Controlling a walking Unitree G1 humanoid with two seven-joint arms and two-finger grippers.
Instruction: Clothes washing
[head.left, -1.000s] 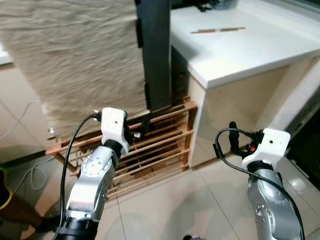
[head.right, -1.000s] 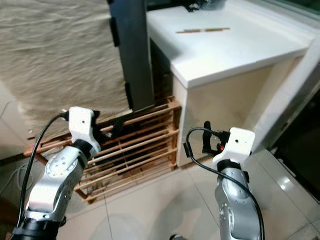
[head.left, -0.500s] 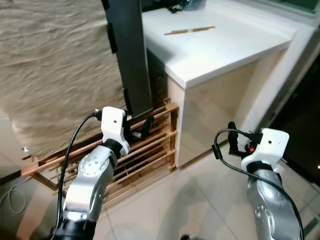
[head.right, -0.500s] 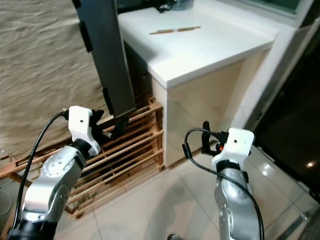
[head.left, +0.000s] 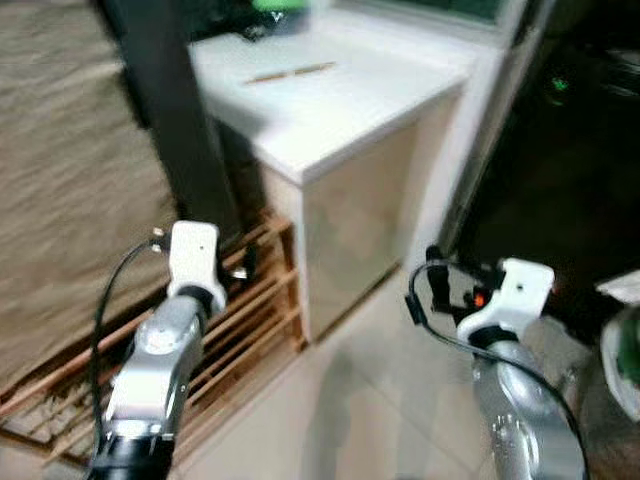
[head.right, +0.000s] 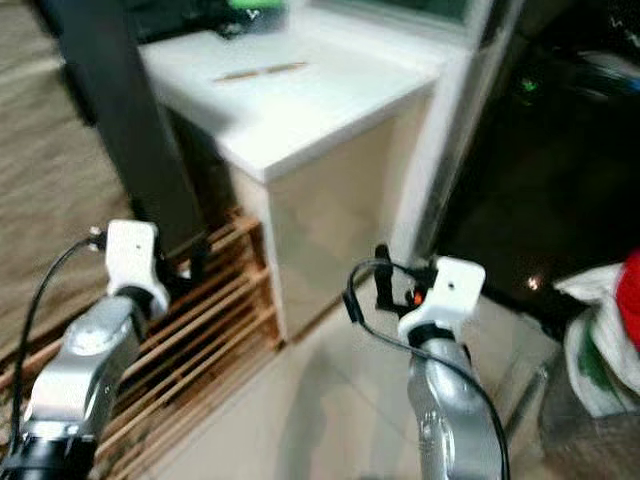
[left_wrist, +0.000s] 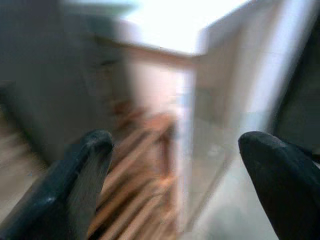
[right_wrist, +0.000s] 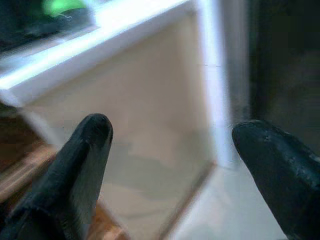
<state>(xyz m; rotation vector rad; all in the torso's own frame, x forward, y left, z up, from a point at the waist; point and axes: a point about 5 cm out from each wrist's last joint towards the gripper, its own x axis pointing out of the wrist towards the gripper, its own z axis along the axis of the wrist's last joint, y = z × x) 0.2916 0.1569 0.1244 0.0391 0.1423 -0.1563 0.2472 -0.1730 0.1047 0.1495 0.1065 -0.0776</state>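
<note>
A beige textured cloth (head.left: 60, 220) hangs at the far left, blurred. At the right edge lies a heap of white, red and green things (head.right: 603, 335), too blurred to name. My left gripper (head.left: 247, 264) is held out in front of a wooden slatted rack (head.left: 245, 325). In the left wrist view its fingers (left_wrist: 75, 175) stand wide apart and hold nothing. My right gripper (head.left: 434, 288) hovers over the tiled floor near the counter's corner. It is open too, and its fingers (right_wrist: 75, 165) are empty.
A white counter (head.left: 340, 105) on a beige cabinet stands ahead, with a thin stick (head.left: 290, 72) lying on top. A dark upright post (head.left: 165, 120) rises to its left. A dark, shiny front stands on the right, past a white frame. Pale floor tiles (head.left: 350, 420) stretch below.
The camera has swung to the right, so the whole scene has slid left and blurred. More of the dark, shiny front has come into view, and so has the heap at the right. Both arms have moved along with the camera.
</note>
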